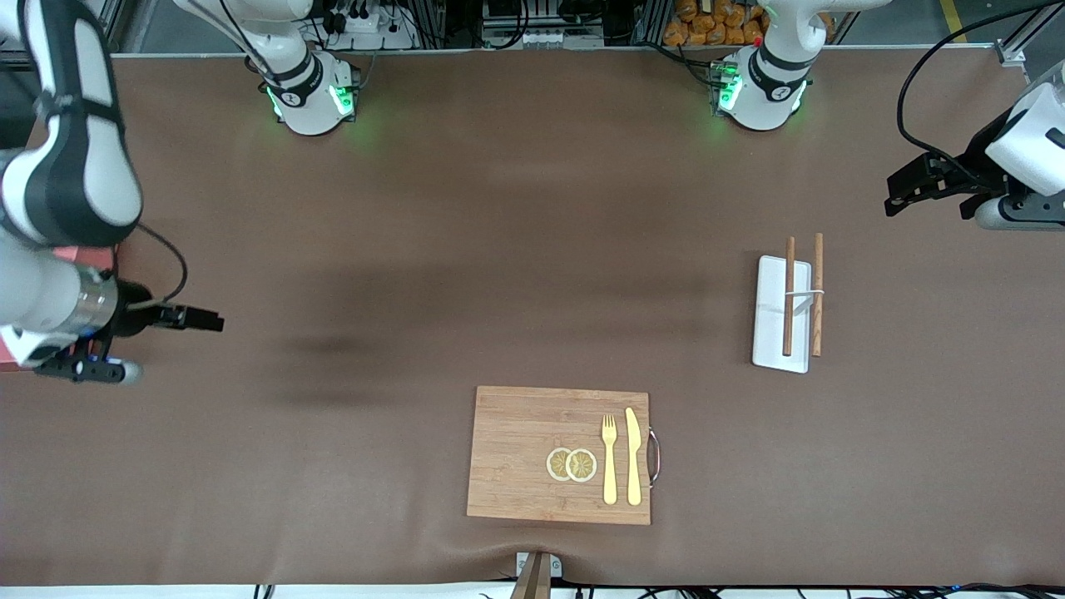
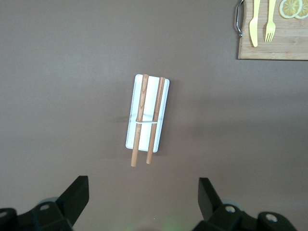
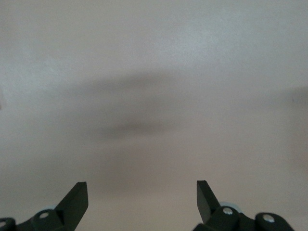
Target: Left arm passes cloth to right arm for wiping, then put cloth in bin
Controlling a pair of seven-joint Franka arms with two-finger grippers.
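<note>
Your left gripper [image 2: 143, 192] and right gripper [image 3: 142, 192] both hover over bare tabletop [image 1: 466, 249], fingers spread wide, holding nothing.

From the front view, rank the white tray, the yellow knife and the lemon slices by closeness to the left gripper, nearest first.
The open left gripper hangs over the left arm's end of the table.
1. White tray, toward that end, carrying the chopsticks.
2. Yellow knife, on the cutting board, beside its handle.
3. Lemon slices, on the board, past the fork.
</note>
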